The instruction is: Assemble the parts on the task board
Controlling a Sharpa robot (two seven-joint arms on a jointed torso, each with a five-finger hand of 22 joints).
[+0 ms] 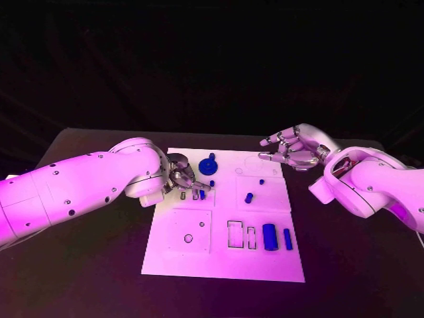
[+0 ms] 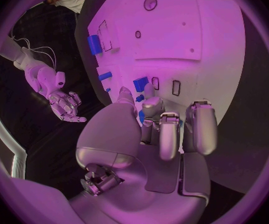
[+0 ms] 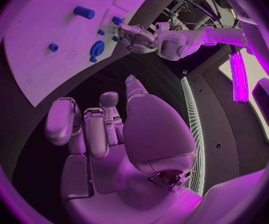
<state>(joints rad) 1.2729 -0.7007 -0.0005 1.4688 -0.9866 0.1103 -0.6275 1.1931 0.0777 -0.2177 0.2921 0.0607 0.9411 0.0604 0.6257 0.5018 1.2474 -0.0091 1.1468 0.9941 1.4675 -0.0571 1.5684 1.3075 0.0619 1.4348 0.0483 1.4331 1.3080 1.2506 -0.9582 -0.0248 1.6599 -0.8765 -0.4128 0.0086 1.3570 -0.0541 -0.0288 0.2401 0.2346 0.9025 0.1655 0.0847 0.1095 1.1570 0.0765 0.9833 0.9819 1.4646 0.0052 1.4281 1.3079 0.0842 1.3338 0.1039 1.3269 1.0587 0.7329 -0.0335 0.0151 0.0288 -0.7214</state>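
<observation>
**Around the board**

We see a black table (image 1: 97,278) under everything, its dark top running out on every side. Beyond its far edge we make out only a black backdrop (image 1: 212,59), hung in soft folds.

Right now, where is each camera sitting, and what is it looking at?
Head view: on the head, looking down at the board; both arms show, left hand, right hand.
Left wrist view: behind the left hand, facing the board.
Right wrist view: behind the right hand, off the board's edge.
Shared: both wrist views show the other hand too.
</observation>
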